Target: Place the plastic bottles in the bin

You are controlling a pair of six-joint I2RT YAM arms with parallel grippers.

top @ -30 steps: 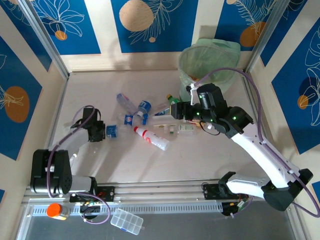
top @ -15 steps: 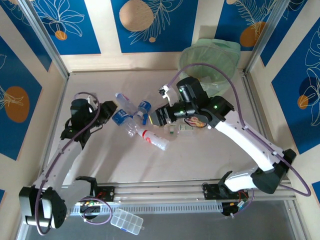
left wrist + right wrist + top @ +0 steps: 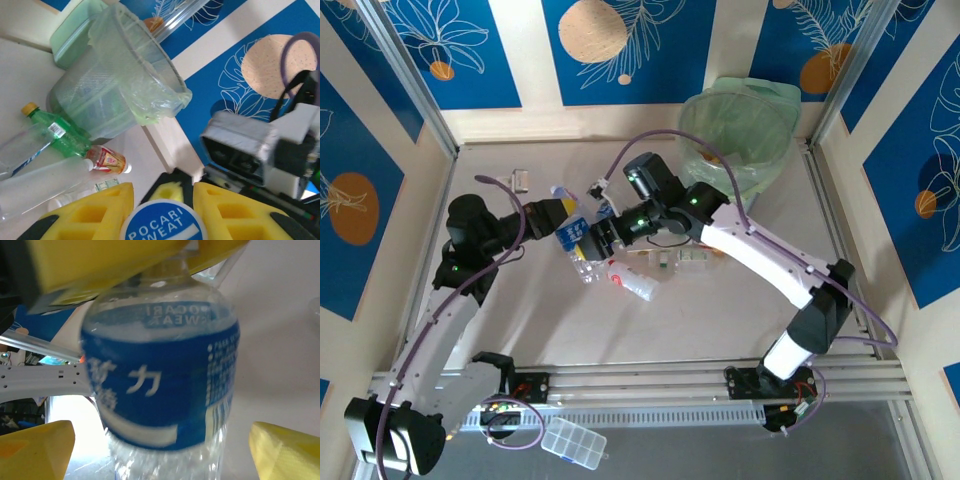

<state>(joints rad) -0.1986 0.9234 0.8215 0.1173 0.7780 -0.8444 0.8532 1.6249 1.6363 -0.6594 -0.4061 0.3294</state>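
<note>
The blue-label bottle (image 3: 160, 370) is sitting mid-table (image 3: 530, 330), well apart from the bin (image 3: 698, 112). The left gripper (image 3: 161, 194) is pinching its top tight. The right gripper (image 3: 160, 456) is gaping wide around its belly, holding nothing. This looks like a hand-over: next, the right jaws need to squeeze.

bottle cap (image 3: 163, 227): POCARI SWEAT | bottle label (image 3: 160, 390): 力, perhaps カ (POCARI SWEAT mirrored above)

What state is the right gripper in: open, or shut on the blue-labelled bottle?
Open: the right gripper has its fingers wide apart either side of the blue-labelled bottle, gaps showing; the left gripper holds its top.
</note>
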